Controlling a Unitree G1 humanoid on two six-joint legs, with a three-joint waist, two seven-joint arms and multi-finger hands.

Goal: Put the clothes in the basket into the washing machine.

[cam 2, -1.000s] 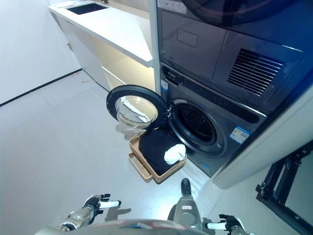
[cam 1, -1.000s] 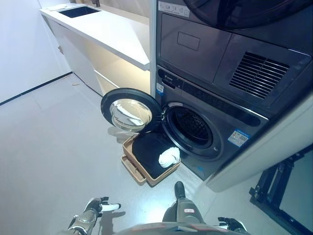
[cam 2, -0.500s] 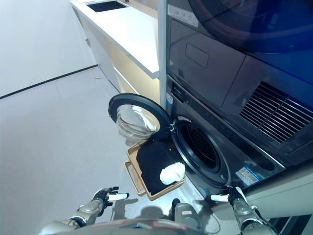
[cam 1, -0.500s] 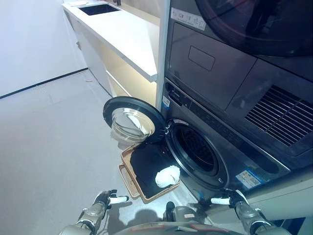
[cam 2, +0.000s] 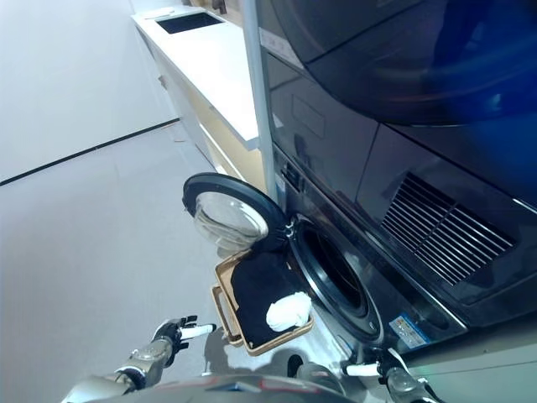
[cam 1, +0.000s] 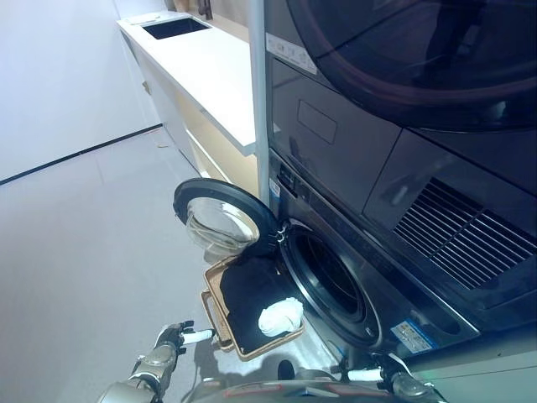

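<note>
I'm holding my left hand (cam 1: 170, 337) open and empty just left of the basket (cam 1: 220, 323), with its black clothes (cam 1: 247, 290) and white garment (cam 1: 280, 316). My right hand (cam 2: 379, 370) is hovering open below the washing machine (cam 1: 336, 281) drum; its open door (cam 1: 220, 221) is hanging above the basket.

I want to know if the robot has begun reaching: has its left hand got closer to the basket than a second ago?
Yes. The left robot hand now sits just left of the basket, near its handle; earlier a wide stretch of floor separated them.
</note>
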